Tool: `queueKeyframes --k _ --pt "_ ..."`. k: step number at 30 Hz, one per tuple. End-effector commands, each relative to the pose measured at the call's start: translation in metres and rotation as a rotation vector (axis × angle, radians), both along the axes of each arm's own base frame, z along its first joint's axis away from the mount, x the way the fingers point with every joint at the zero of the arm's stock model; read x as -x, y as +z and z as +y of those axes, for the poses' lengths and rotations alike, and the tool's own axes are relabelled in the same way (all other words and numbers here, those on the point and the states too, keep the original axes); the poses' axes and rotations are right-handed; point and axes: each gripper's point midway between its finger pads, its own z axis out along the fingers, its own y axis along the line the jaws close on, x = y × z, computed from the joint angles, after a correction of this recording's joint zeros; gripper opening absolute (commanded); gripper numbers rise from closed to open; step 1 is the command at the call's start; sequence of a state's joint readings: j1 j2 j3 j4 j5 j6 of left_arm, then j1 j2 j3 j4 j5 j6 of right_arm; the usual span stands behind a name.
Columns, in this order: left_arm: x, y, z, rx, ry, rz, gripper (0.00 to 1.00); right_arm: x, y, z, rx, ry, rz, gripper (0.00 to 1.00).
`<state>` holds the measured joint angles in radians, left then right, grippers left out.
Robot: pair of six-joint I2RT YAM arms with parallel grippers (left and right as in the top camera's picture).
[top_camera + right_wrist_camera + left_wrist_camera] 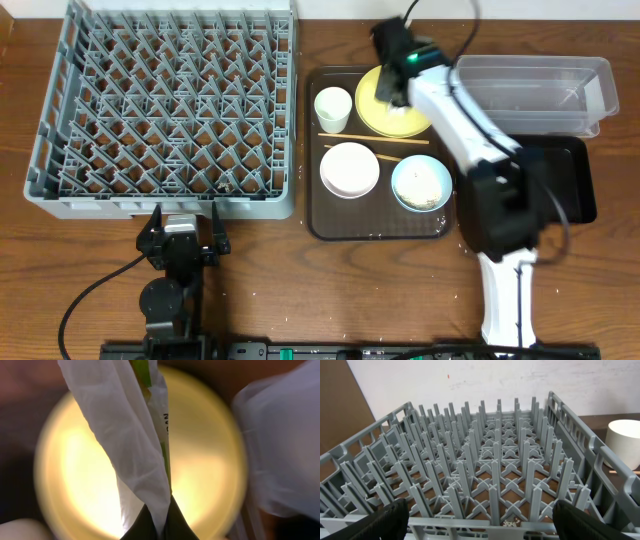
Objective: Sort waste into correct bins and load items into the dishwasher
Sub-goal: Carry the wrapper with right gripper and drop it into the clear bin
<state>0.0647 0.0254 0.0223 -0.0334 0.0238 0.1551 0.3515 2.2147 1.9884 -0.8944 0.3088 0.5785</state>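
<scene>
My right gripper is shut on the white paper wrapper with green print and hangs over the yellow plate on the brown tray; the plate also shows in the right wrist view. The white cup, white bowl, light blue bowl with rice and chopsticks lie on the tray. The clear tub and black tray are at the right. My left gripper is open and empty at the front edge of the grey dish rack, whose pegs fill the left wrist view.
The brown serving tray sits between the rack and the bins. My right arm's body covers part of the black tray. A few rice grains lie under the rack's front rim. The white cup shows at the right edge.
</scene>
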Motion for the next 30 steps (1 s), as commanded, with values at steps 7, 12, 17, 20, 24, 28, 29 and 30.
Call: queueKeyframes --k 7,12,17,20,24,28,29,30 --pt "0.001 -0.018 0.003 -0.004 0.017 0.054 0.93 0.01 0.12 -0.087 -0.128 -0.304 -0.224 0.02" --pt "0.001 -0.018 0.003 -0.004 0.017 0.054 0.93 0.012 0.106 -0.144 -0.191 -0.573 -0.224 0.02" --pt "0.001 -0.018 0.003 -0.004 0.017 0.054 0.93 0.011 0.084 -0.187 -0.237 -0.771 -0.22 0.01" --pt "0.001 -0.018 0.003 -0.004 0.017 0.054 0.93 0.01 0.069 -0.203 -0.252 -0.856 -0.211 0.03" --pt "0.001 -0.018 0.003 -0.004 0.017 0.054 0.93 0.008 0.045 -0.218 -0.26 -0.936 -0.19 0.11" --pt "0.001 -0.018 0.003 -0.004 0.017 0.054 0.93 0.007 0.019 -0.223 -0.26 -0.977 -0.15 0.1" --pt "0.001 -0.018 0.003 -0.004 0.017 0.054 0.93 0.007 0.014 -0.222 -0.259 -0.977 -0.137 0.1" --pt "0.001 -0.018 0.003 -0.004 0.017 0.054 0.93 0.007 0.009 -0.222 -0.257 -0.977 -0.125 0.1"
